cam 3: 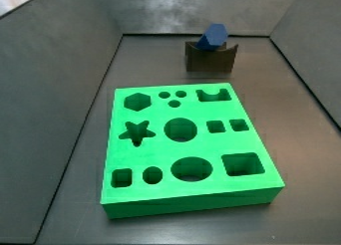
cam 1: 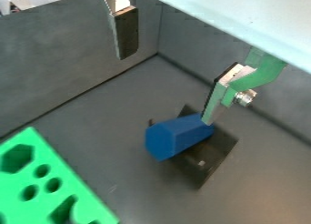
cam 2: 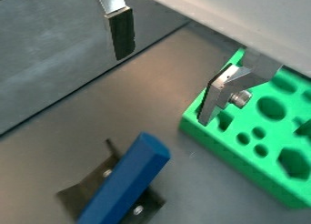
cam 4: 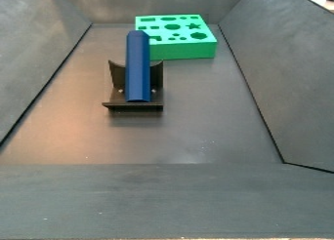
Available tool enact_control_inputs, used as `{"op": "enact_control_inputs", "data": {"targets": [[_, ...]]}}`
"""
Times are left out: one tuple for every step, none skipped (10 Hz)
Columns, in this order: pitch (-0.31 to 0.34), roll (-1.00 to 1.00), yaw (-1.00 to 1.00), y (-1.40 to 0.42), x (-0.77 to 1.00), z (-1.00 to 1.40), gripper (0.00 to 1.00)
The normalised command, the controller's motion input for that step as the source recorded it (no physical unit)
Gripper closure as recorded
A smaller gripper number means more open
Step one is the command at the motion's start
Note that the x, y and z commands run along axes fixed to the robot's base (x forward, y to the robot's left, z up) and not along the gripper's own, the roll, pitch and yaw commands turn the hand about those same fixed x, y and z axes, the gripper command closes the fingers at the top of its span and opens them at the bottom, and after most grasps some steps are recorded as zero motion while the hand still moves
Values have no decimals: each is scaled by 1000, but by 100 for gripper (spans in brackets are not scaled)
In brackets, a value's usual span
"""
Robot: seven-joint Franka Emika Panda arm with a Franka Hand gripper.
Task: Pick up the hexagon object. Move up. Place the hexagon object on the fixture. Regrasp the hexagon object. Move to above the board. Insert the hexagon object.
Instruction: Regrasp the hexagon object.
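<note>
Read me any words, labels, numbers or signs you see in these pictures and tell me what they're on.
None: no text shows on the green board, the blue hexagon object, the fixture beneath it, or the gripper, whose fingers show apart in both wrist views, above the floor.

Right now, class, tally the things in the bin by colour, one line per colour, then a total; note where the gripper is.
Blue: 1, the hexagon object
Green: 1, the board
Dark: 1, the fixture
Total: 3
The gripper is open above the hexagon object, holding nothing.
</note>
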Motion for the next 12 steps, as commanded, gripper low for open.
{"op": "enact_control_inputs", "data": {"targets": [[36, 1000, 41, -18, 12, 6, 0], [42, 1000, 44, -21, 20, 4, 0], [53, 1000, 47, -24, 35, -2, 0], [59, 1000, 49, -25, 45, -5, 0], [74, 1000, 54, -27, 61, -2, 0], [92, 1000, 61, -34, 76, 2, 0], [110, 1000, 70, -35, 90, -2, 0], [131, 1000, 80, -39, 103, -5, 0], [151, 1000, 94, -44, 110, -7, 0], [175, 1000, 121, -47, 106, -5, 0], [194, 1000, 152, -47, 102, -6, 0], [211, 1000, 195, -49, 103, -9, 0]]}}
